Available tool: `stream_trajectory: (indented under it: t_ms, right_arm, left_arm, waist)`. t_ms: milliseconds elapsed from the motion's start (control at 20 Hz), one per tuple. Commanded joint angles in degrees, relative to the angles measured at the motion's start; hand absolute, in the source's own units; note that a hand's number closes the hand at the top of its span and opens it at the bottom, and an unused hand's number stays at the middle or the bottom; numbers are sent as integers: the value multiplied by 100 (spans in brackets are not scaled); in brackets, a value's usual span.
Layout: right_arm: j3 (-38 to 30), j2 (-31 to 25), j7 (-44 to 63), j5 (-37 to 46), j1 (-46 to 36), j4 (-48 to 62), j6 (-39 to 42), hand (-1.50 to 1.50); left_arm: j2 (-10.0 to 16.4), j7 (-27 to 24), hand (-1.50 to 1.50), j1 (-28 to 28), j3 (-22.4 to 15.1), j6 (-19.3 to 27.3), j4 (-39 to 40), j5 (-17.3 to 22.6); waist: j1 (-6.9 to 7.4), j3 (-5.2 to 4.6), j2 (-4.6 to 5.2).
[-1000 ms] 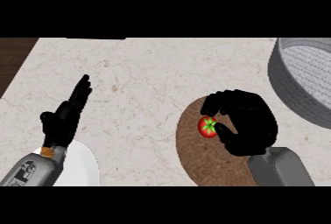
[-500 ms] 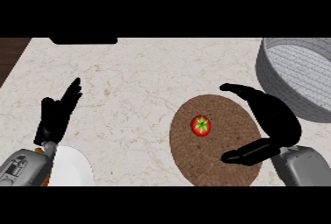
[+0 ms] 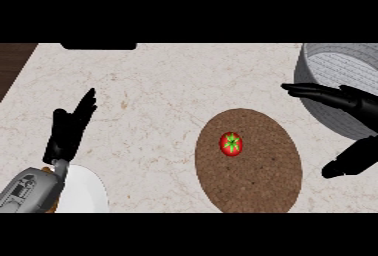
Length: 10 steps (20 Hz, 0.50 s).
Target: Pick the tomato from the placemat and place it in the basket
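So pretty much the whole view is countertop (image 3: pixel 162 90): pale, creamy stone, marble-ish, with faint brownish veins and speckles running all over it. The light looks flat and even across the surface, same tone from the left side to the right. In the upper left corner of the frame the counter ends along a slanted edge, and past it there's a dark brown wood-looking strip (image 3: pixel 15 65). Could be floor, could be a cabinet, honestly can't tell. Along the top edge, left of centre, a flat black shape (image 3: pixel 98 46) with rounded corners pokes in, cut off by the frame.
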Motion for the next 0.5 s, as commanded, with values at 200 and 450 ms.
stream_trajectory:
  t_ms: [200,450]
  right_arm:
    - [210,-445,-247,247,-464,372,1289,-150]
    - [182,-93,-413,754,-122,514,948,-150]
  left_arm:
    - [-247,325,0,-53,-31,193,-195,-415]
    - [-366,181,0,0,381,-277,-33,-348]
  waist:
    - [38,8,-8]
    - [12,8,-9]
